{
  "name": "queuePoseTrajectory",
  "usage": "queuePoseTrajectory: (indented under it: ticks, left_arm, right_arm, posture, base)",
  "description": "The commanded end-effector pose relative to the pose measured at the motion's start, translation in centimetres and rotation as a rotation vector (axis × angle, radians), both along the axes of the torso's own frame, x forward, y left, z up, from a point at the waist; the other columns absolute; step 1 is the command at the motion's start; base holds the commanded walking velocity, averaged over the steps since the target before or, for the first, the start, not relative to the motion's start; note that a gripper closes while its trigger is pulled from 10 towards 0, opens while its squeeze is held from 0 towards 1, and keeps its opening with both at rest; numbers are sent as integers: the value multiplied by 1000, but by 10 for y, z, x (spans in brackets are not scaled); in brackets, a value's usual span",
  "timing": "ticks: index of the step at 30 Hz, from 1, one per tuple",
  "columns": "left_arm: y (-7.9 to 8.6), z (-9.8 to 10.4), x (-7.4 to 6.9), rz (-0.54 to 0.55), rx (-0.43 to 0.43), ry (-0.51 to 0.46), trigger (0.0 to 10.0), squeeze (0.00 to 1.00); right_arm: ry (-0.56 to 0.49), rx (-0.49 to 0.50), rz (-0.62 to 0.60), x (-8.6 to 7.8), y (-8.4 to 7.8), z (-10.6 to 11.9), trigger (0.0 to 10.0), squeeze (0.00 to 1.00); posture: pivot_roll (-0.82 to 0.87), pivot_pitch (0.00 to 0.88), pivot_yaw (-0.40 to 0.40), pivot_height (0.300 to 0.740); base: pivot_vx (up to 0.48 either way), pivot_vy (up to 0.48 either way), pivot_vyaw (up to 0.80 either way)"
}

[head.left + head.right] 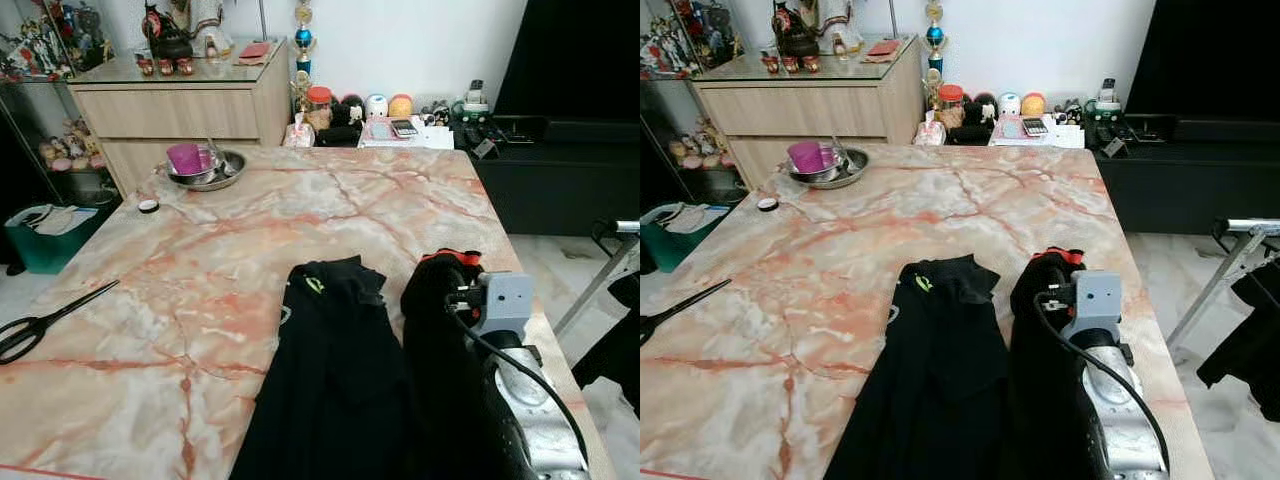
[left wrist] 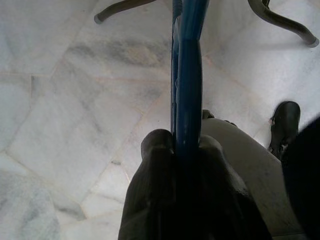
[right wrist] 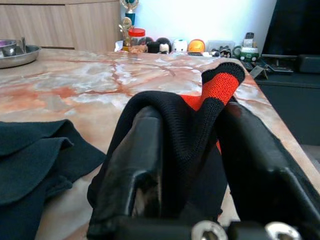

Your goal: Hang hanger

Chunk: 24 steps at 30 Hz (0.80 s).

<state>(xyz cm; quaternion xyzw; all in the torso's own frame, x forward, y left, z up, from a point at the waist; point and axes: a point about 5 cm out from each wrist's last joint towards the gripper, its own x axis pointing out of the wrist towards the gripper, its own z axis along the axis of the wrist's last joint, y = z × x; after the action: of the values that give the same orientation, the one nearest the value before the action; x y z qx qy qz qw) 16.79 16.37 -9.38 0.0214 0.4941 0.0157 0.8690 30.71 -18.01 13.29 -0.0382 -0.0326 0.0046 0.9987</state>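
Note:
A blue hanger (image 2: pixel 187 75) runs straight out from my left gripper (image 2: pixel 187 150), which is shut on it and held low over the pale tiled floor. On the marble table (image 1: pixel 200 270) a black garment (image 1: pixel 330 380) lies spread near the front edge. My right gripper (image 3: pixel 192 150) is open around a bunched part of black cloth with a red-orange cuff (image 3: pixel 216 87). The cloth lies between the fingers (image 3: pixel 135 165) and round the left one. In the left eye view that gripper (image 1: pixel 440 275) sits at the table's right side, just right of the spread garment.
Black scissors (image 1: pixel 45 322) lie at the table's left edge. A metal bowl (image 1: pixel 225 170) with a pink cup stands at the far left. A metal rack (image 1: pixel 605 265) with dark clothes stands right of the table. Curved metal legs (image 2: pixel 280 20) and a black shoe (image 2: pixel 285 125) are on the floor.

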Motion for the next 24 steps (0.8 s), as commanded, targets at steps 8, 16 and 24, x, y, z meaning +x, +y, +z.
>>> queuePoseTrajectory:
  ticks: [8,16,24]
  left_arm:
    - [-3,-8,-20,-32,-13,80,10000,0]
    - [-3,-9,-21,-38,-14,82,10000,0]
    - [-3,-9,-21,-38,-16,79,10000,0]
  right_arm:
    - [98,14,-55,-14,2,-17,10000,1000]
    - [78,34,-52,-17,4,-14,10000,0]
    - [81,40,-54,-17,6,-15,10000,0]
  posture:
    - [91,53,18,740]
    - [91,44,17,740]
    - [95,39,16,740]
  base:
    - [0,0,0]
    - [0,0,0]
    - [0,0,0]
